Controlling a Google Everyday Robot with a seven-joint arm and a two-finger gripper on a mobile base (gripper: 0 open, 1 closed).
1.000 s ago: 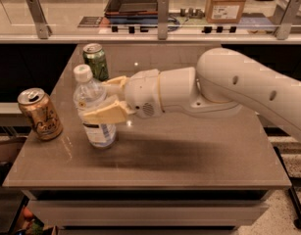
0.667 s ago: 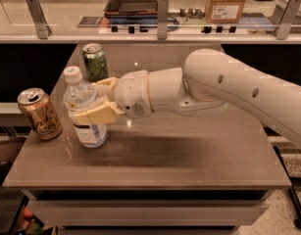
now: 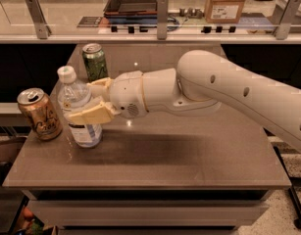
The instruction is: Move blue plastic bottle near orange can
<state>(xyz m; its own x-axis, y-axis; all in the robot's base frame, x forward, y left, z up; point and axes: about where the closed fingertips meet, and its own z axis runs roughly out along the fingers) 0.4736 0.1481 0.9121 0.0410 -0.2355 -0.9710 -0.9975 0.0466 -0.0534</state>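
The robot's cream-coloured two-finger hand sits over the left part of the surface, opening around a tall clear bluish plastic bottle with a white screw cap. One finger crosses the front of the bottle at mid-height and the other reaches round behind it. The bottle leans slightly to the left. Its base is down at the surface, but I cannot tell whether it rests there with its full weight.

Just to the left of the bottle stands an orange-copper aluminium can with dark script lettering and a silver top. It is upright, near the left edge, and a narrow gap separates the two. Behind the hand, toward the back edge, a green aluminium can stands upright, close to the rear finger but apart from it.

The thick white arm comes in from the right and crosses over the middle of the brown rectangular surface. Nothing stands between the bottle and the orange can. Beyond the surface is a pale counter with a dark tray and a cardboard box.
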